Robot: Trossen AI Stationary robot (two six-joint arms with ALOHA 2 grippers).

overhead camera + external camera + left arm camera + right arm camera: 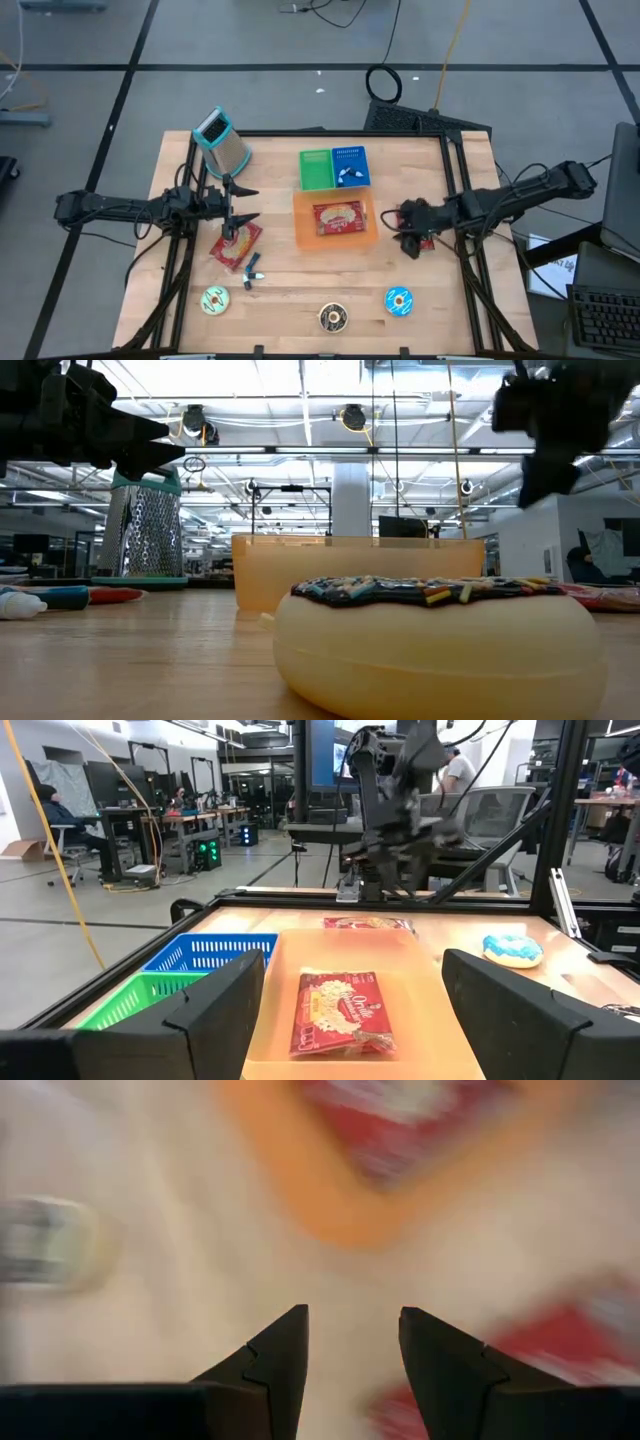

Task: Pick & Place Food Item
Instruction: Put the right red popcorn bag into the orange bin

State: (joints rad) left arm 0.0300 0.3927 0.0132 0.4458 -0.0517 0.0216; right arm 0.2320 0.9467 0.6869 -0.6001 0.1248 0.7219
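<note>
An orange tray stands mid-table with a red food packet lying flat in it. A second red packet lies on the wood at the left, just near of my left gripper, which hangs open and level, pointing at the tray. A third red packet lies on the table right of the tray, partly under my right gripper. That gripper is above the table and tipped downward, its fingers open with only bare wood between them.
Green and blue baskets stand behind the tray and a metal grater at the far left. Three donuts lie along the near edge: green, chocolate, blue. A small tube lies near the left packet.
</note>
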